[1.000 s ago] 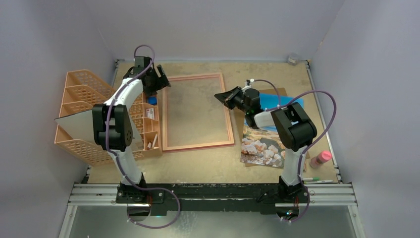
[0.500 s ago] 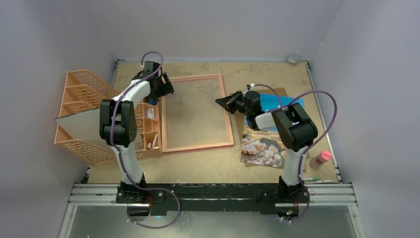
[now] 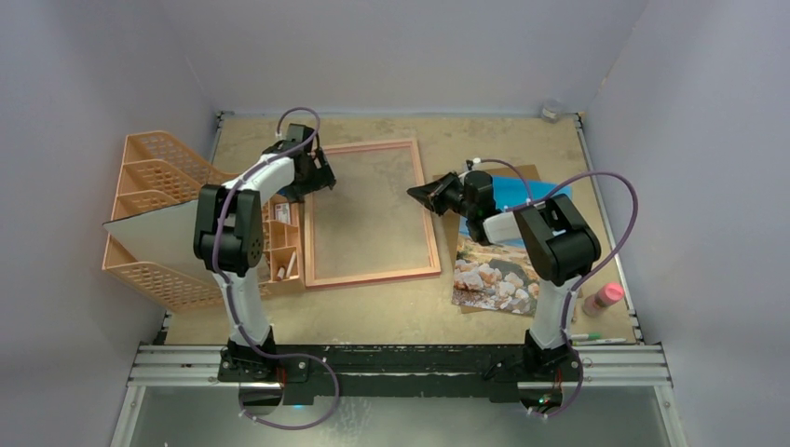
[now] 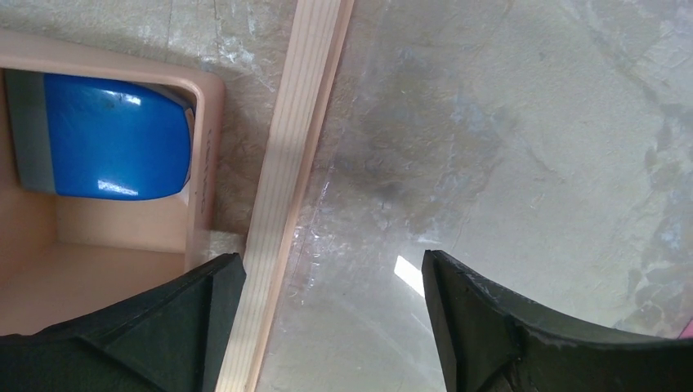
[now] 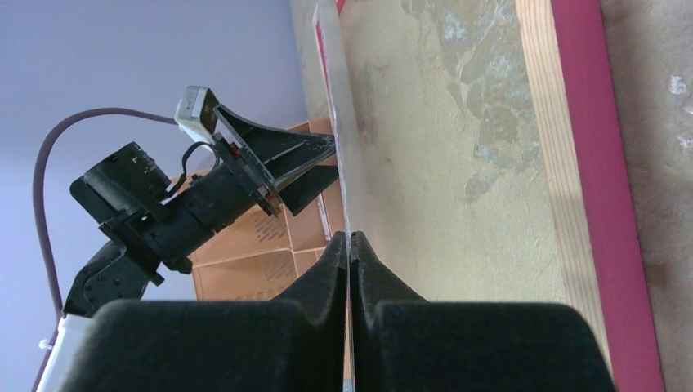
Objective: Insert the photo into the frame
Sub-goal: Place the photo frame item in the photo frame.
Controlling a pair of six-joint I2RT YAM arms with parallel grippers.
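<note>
Photo (image 3: 492, 275) lies face up, right of centre in the top view, on a brown backing board (image 3: 526, 172) beside the frame (image 3: 373, 276). Right gripper (image 5: 350, 245) is clamped on the edge of a clear pane (image 4: 490, 163) over the frame. Left gripper (image 4: 331, 278) is spread wide, straddling the frame's left rail.

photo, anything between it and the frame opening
Yes: a clear sheet spans the frame opening, pinched at its edge by the right gripper. The right arm also hangs over the photo.
</note>
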